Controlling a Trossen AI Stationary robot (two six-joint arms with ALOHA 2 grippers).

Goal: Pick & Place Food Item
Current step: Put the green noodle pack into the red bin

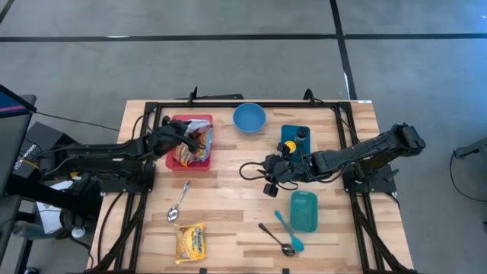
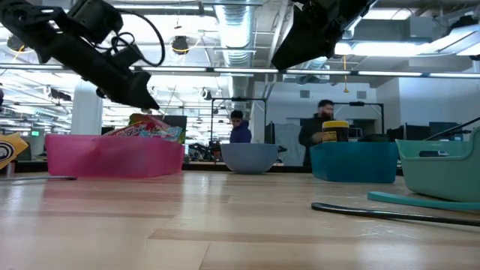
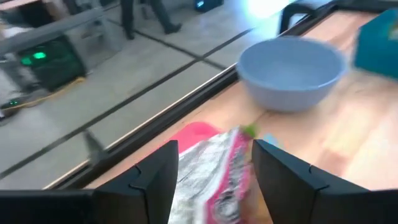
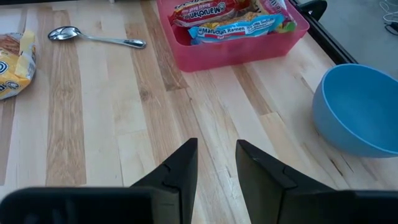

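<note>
A pink bin (image 1: 205,165) at the table's far left holds ramen packets (image 4: 236,28). My left gripper (image 1: 189,137) hangs over the bin. Its fingers are open on either side of a silver and pink packet (image 3: 214,183), whose lower part lies in the bin (image 3: 196,132). In the low view the packets (image 2: 150,131) stick up above the bin's wall (image 2: 112,157). Another yellow packet (image 1: 190,242) lies flat near the table's front edge. My right gripper (image 4: 216,143) hovers over bare wood at mid-table (image 1: 268,173), slightly open with nothing between its fingers. My left gripper has the packet's upper end (image 3: 233,155) between its two fingers (image 3: 161,177), coming at it on a slant from above and from the table's left. Blur hides the edges, so I cannot tell whether the fingers touch the packet.
A blue bowl (image 1: 249,118) sits at the far middle. A teal tray with a yellow-capped bottle (image 1: 297,138) is to its right, and a teal bin (image 1: 303,211) stands nearer the front. A spoon (image 1: 179,202), a second spoon (image 1: 278,240) and a teal spatula (image 1: 288,230) lie on the wood.
</note>
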